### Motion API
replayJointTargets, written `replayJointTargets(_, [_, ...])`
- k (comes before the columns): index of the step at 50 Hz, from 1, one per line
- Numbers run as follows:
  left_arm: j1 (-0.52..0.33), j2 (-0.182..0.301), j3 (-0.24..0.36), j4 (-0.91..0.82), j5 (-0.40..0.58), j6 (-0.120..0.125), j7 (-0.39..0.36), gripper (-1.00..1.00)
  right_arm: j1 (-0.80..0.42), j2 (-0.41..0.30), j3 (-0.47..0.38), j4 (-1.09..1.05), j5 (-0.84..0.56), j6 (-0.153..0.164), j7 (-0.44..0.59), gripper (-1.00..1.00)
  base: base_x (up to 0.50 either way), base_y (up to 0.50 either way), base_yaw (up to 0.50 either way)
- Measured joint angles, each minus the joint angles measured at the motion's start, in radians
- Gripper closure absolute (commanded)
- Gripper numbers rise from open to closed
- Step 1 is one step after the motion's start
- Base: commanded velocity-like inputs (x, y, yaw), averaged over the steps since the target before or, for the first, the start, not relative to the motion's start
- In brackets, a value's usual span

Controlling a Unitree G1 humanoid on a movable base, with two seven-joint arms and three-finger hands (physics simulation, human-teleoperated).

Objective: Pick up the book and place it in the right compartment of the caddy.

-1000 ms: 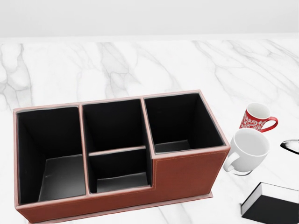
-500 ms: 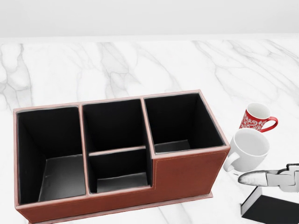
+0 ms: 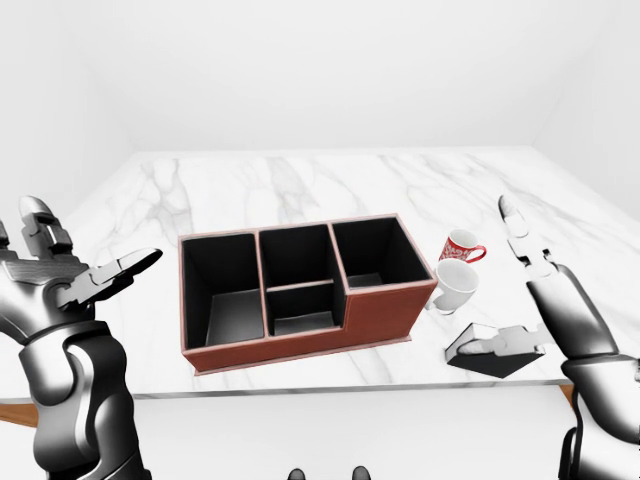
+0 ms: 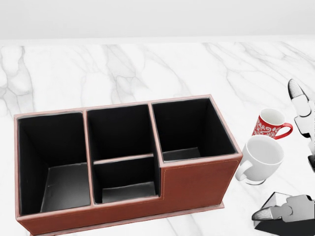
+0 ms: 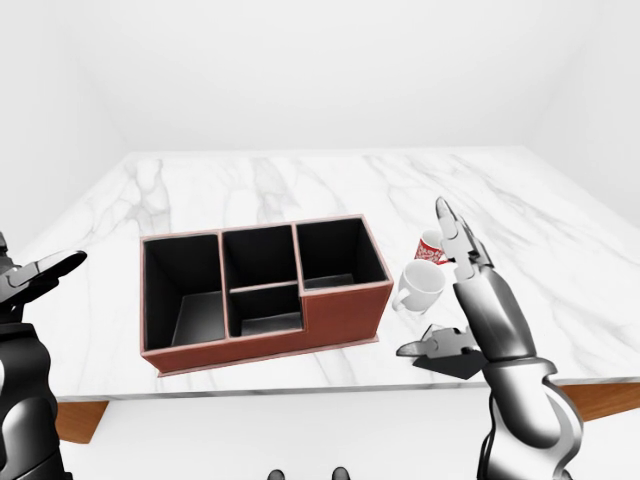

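The book (image 3: pixel 500 363), black-covered with a white page edge, lies flat on the marble table (image 4: pixel 147 69), to the right of the caddy near the table's bottom edge. My right hand (image 3: pixel 500 285) is open above it. Its fingers (image 4: pixel 299 101) point upward and its thumb (image 4: pixel 280 209) lies across the book's top edge. The brown caddy (image 4: pixel 197 179) has black compartments, and its right compartment (image 4: pixel 189 128) holds nothing. In the left-eye view my left hand (image 3: pixel 95 245) hangs open to the left of the caddy, touching nothing.
A red patterned mug (image 4: pixel 269 124) and a white mug (image 4: pixel 263 156) stand between the caddy's right end and the book, close under my right hand. The table's near edge (image 3: pixel 330 385) runs just below the caddy and book.
My right hand has come in from the right edge. Its thumb has dropped onto the book and its fingers have risen beside the mugs. The book, caddy and mugs have stayed put.
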Motion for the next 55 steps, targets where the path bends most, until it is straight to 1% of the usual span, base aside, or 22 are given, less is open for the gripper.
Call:
replayJointTargets(11, [-0.001,0.000,-0.001,0.000,0.000,0.000,0.001,-1.00,0.026,0.013,0.003,0.068,-0.096,0.000,0.019,-1.00,0.00,0.00,0.00])
replayJointTargets(25, [-0.001,0.000,0.000,-0.004,-0.001,0.000,0.002,-1.00,0.040,0.018,0.005,0.136,-0.169,0.000,0.020,-1.00,0.00,0.00,0.00])
replayJointTargets(41, [0.000,-0.001,0.000,-0.006,-0.001,0.000,0.001,-1.00,0.043,0.007,0.003,0.233,-0.242,0.000,-0.032,-1.00,0.00,0.00,0.00])
replayJointTargets(55, [0.001,-0.001,-0.001,-0.009,-0.001,0.000,0.002,-1.00,0.031,-0.019,-0.008,0.326,-0.311,0.000,-0.103,-1.00,0.00,0.00,0.00])
